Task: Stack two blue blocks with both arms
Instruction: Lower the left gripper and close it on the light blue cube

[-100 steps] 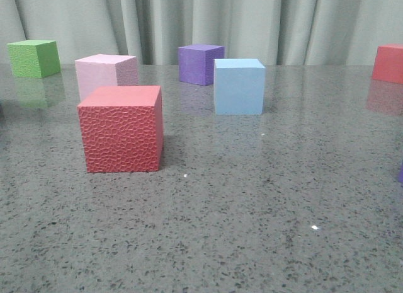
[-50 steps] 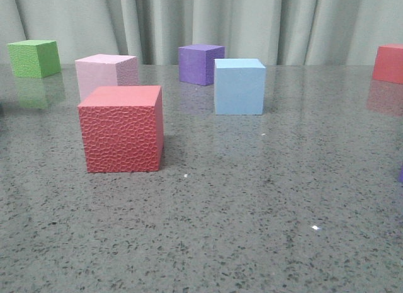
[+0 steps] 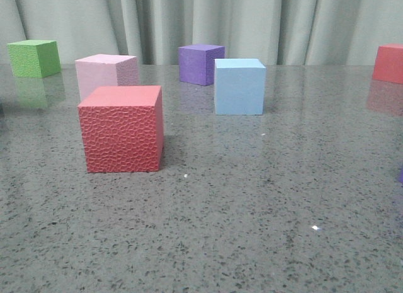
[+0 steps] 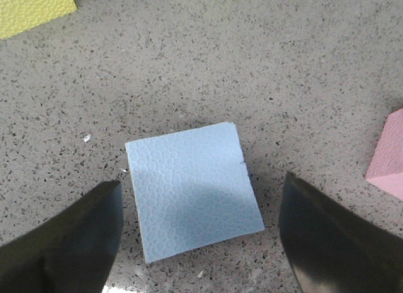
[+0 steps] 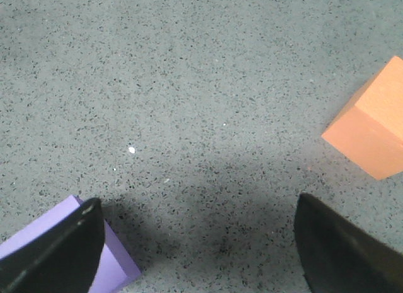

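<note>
One light blue block (image 3: pixel 238 86) stands on the grey table behind and to the right of the textured red cube (image 3: pixel 121 128) in the front view. A second light blue block (image 4: pixel 192 189) lies on the table in the left wrist view, directly under my open left gripper (image 4: pixel 198 239), between its two dark fingers (image 4: pixel 69 242) and apart from both. My right gripper (image 5: pixel 198 242) is open and empty over bare table. Neither gripper shows in the front view.
A pink cube (image 3: pixel 106 74), green cube (image 3: pixel 34 58), purple cube (image 3: pixel 200 63) and a red cube (image 3: pixel 388 63) stand farther back. A lilac cube (image 5: pixel 63 255) sits by the right gripper's finger, an orange cube (image 5: pixel 374 123) farther off. A yellow-green cube (image 4: pixel 31 9) and pink cube (image 4: pixel 390 157) show in the left wrist view.
</note>
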Tool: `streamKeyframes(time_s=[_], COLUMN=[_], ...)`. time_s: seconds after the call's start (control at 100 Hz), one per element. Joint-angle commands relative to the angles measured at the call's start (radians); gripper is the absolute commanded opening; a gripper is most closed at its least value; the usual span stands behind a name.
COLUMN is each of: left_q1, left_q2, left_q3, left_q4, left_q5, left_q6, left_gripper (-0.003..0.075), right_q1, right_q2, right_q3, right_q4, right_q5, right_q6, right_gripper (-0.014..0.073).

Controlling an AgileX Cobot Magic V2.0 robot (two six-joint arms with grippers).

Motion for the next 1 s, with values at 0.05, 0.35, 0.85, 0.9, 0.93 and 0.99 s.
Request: streamKeyframes(time_s=[0.05, 0.35, 0.85, 0.9, 0.93, 0.99], left_q1=[0.002, 0.002, 0.002, 0.002, 0.002, 0.002], left_q2=[0.002, 0.023, 0.024, 0.024, 0.024, 0.024], left_q3=[-0.034, -0.034, -0.034, -0.034, -0.034, -0.034], left_q4=[0.011, 0.019, 0.023, 0.023, 0.023, 0.023], left_q5=[-0.035, -0.030, -0.053, -0.055, -0.057, -0.064], left_q6=[-0.011, -0.011, -0.016, -0.016, -0.016, -0.016], left_gripper=[0.0497, 0.0497, 0.0497, 0.0497, 0.0497, 0.0497], right_q1=[-0.007, -0.007, -0.007, -0.007, -0.007, -0.007], right_q2=[-0.009, -0.009, -0.009, -0.009, -0.009, -0.009], right_q3=[-0.024, -0.024, -0.024, -0.024, -0.024, -0.024], right_q4=[-0.027, -0.028, -0.028, -0.028, -0.028, -0.028], right_q5=[-0.054, -0.053, -0.050, -0.050, -0.050, -0.050], right_q6=[-0.009, -0.009, -0.009, -0.009, -0.009, -0.009], right_gripper=[0.0610, 0.0610, 0.0610, 0.0610, 0.0610, 0.0610])
